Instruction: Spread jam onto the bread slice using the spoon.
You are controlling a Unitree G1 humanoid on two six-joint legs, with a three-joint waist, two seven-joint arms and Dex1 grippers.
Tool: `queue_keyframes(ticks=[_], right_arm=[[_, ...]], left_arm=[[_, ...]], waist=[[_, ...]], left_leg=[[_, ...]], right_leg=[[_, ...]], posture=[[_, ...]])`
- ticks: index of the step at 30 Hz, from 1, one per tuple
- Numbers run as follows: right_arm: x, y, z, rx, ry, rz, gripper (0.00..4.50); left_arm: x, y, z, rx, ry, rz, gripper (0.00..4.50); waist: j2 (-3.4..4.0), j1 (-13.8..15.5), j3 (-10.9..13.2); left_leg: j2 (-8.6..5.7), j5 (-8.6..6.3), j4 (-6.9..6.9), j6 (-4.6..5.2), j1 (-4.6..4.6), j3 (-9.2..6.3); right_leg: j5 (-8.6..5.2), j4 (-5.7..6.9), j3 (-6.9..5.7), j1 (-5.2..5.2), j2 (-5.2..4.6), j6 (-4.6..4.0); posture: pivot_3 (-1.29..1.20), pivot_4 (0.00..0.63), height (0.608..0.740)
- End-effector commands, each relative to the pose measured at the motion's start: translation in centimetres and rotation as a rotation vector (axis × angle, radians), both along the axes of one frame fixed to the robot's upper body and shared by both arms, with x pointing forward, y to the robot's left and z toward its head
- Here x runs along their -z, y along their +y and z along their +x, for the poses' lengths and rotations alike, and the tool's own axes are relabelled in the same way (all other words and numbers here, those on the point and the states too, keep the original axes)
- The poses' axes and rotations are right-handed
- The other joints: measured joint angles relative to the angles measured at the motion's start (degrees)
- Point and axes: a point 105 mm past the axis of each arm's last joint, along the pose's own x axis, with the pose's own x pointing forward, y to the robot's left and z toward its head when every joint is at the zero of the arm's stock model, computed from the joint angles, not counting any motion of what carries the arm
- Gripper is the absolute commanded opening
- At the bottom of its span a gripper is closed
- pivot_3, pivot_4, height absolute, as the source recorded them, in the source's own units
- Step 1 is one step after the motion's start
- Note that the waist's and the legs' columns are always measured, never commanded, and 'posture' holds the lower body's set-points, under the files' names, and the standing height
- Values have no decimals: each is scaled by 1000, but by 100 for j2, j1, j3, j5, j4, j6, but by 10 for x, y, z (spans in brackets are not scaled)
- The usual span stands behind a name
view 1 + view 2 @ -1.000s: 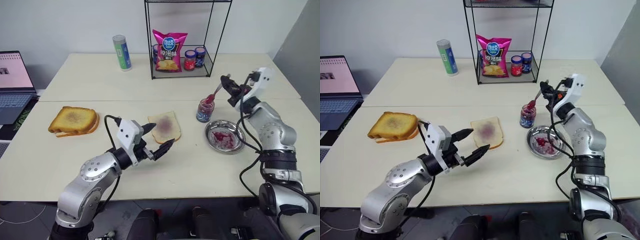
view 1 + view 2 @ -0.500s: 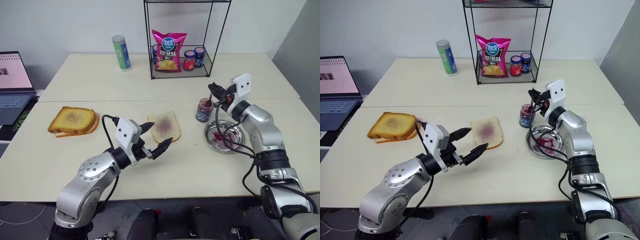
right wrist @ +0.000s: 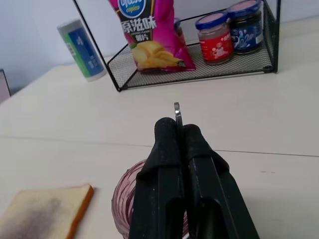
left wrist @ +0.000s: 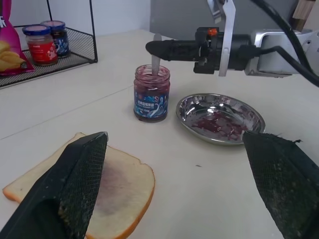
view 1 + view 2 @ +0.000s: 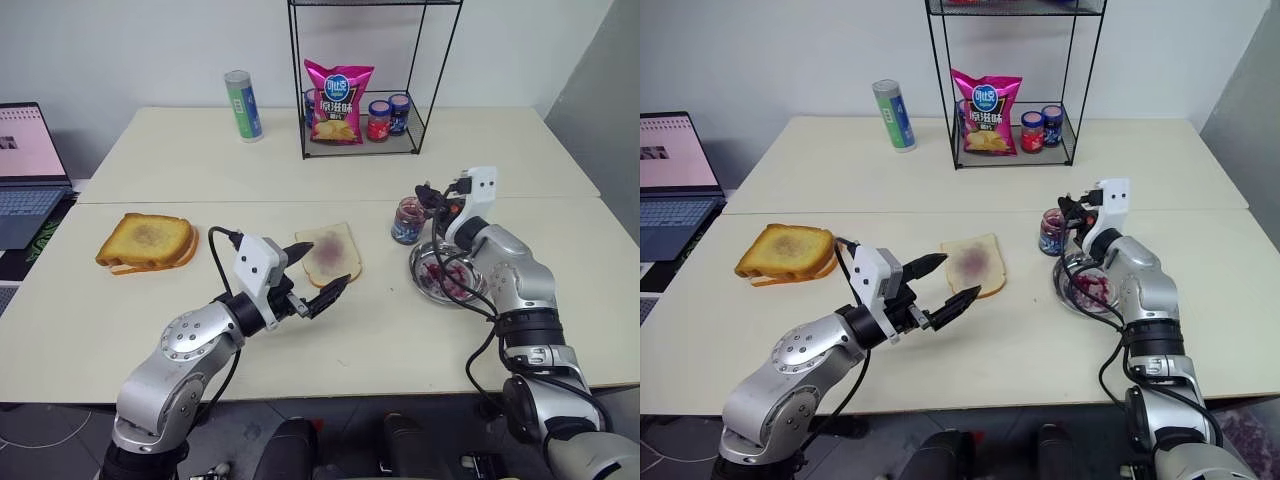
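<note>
The right gripper (image 4: 152, 49) pinches the spoon (image 4: 156, 56) upright in the open jam jar (image 4: 151, 93) — toward the table's right edge. The left gripper (image 5: 318, 272), fingers spread, hovers beside the bread slice (image 5: 329, 252), mid-table.

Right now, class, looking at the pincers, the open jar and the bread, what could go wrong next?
1. The right pincer is shut on the spoon dipped in the open jar; a sideways pull might tip it.
2. Jam may drip onto the table on the way to the bread slice.
3. The left pincer, open beside the slice, could obstruct spreading.
</note>
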Motion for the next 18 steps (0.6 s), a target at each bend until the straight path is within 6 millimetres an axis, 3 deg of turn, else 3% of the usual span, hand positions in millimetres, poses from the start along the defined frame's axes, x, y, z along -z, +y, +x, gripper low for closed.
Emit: queue_keyframes(ticks=[1,9,18], right_arm=[[-36,-11,-1,30,-55,151,56],[-46,-27,1,86,-26,310,56],[-52,-30,0,85,8,469,56]], left_arm=[[-10,-2,-2,18,-53,-3,4500],[-11,-3,0,25,-55,2,4500],[-11,-4,1,29,-58,4,4500]], waist=[[0,-1,0],[0,-2,0],[0,-6,0]], left_leg=[[0,0,0,0,0,0],[0,0,0,0,0,1],[0,0,0,1,0,1]], right_leg=[[0,0,0,0,0,0],[0,0,0,0,1,1],[0,1,0,0,2,1]], posture=[[0,150,740],[0,150,740],[0,150,740]])
